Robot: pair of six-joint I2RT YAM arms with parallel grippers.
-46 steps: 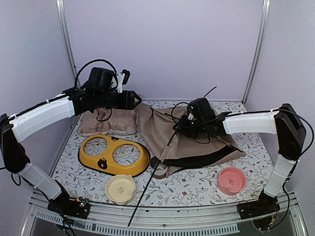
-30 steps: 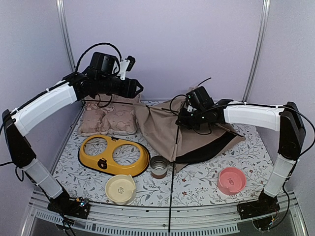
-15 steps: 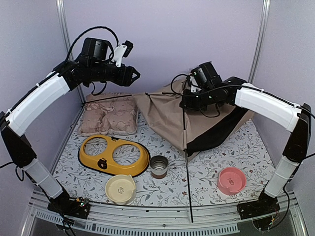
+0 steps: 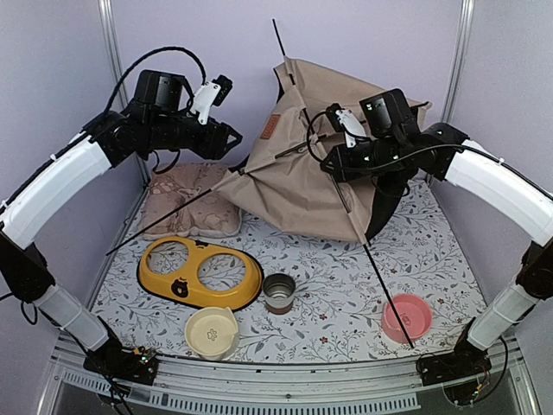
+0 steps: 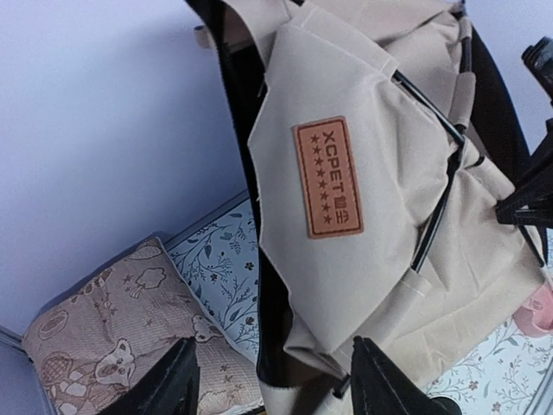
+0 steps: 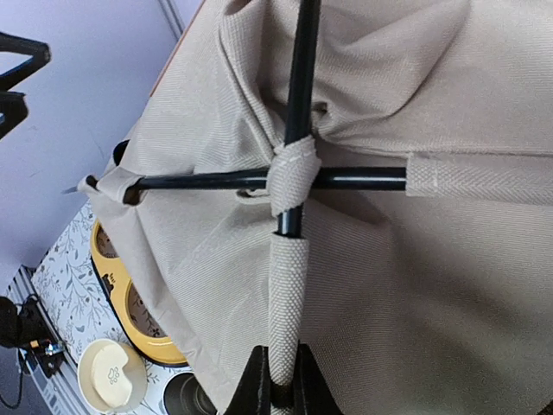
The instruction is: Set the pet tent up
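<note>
Right pincer clamped on thin black pole holds tan-beige fabric pet tent up, likely for spreading (left pincer apart, empty).

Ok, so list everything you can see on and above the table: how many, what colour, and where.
pet tent: one, tan-beige with black poles and a brown label, raised at back centre
cushion: one, pinkish-beige patterned, back left
double bowl holder: one, yellow, left of centre
metal bowl: one, silver, just right of the holder
cream bowl: one, front left
pink bowl: one, front right, with a tent pole crossing it in the overhead view
tablecloth: one, white floral, covering the table
left gripper: one, black, open, in the air left of the tent
right gripper: one, black, shut on a tent pole
</note>
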